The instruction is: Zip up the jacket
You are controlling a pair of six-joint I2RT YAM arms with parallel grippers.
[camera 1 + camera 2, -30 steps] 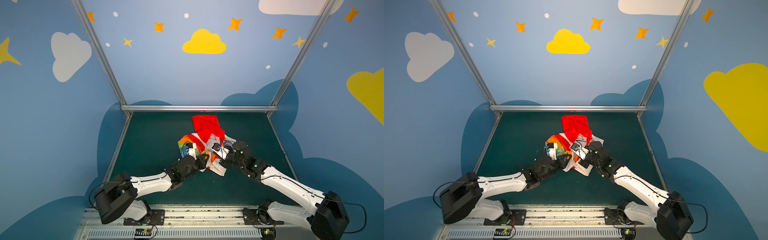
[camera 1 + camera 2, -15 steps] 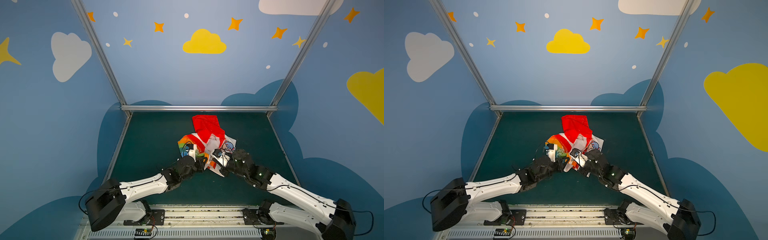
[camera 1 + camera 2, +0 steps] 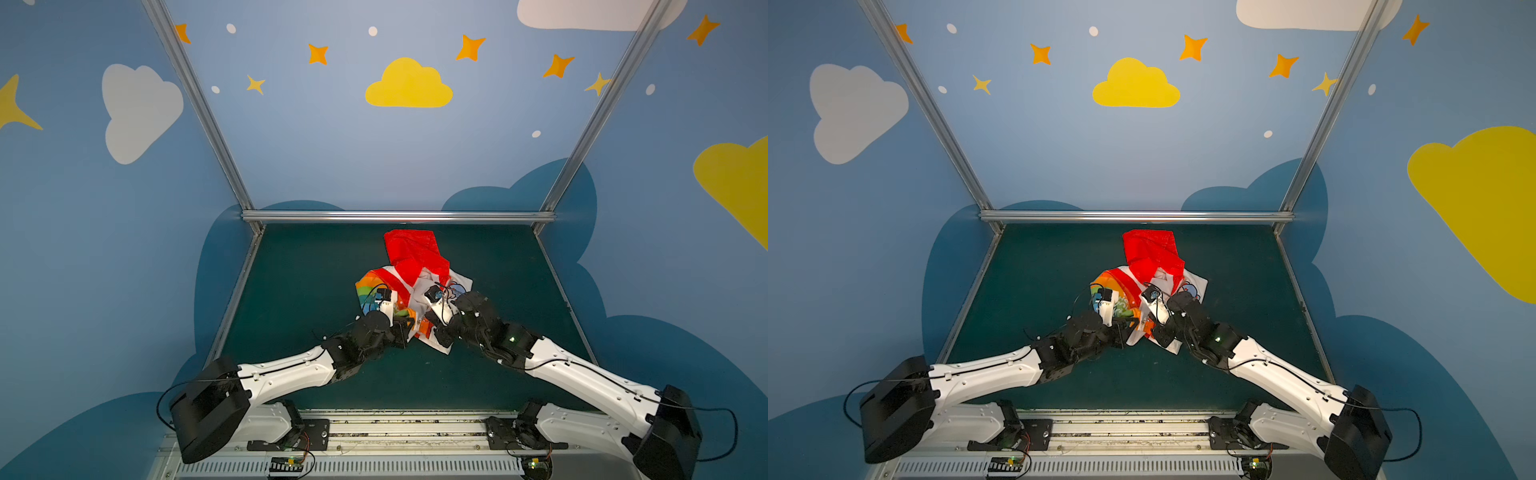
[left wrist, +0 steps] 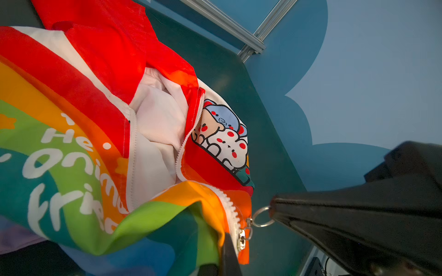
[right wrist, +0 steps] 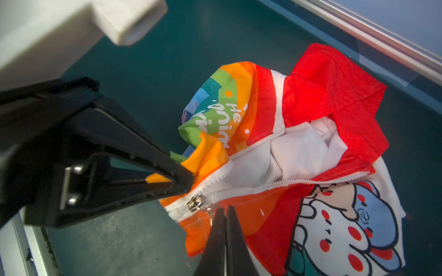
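The jacket (image 3: 417,254) lies crumpled mid-table, red hood toward the back, rainbow front and cartoon print facing up (image 3: 1154,253). Its white zipper stands apart above the slider (image 5: 195,203), with white lining showing between the two rows of teeth. My left gripper (image 4: 229,251) is shut on the orange hem beside the slider (image 4: 242,239); it shows in both top views (image 3: 409,328) (image 3: 1128,329). My right gripper (image 5: 226,211) is shut on the slider's metal pull ring (image 4: 262,217), close against the left one (image 3: 433,329) (image 3: 1152,330).
The dark green table (image 3: 311,291) is bounded by a metal rail (image 3: 395,216) at the back and blue walls on both sides. Both white arms reach in from the front mounts (image 3: 291,432), meeting at the jacket's near edge.
Both arms have shifted only slightly, and the jacket lies much as before. Both grips look unchanged.
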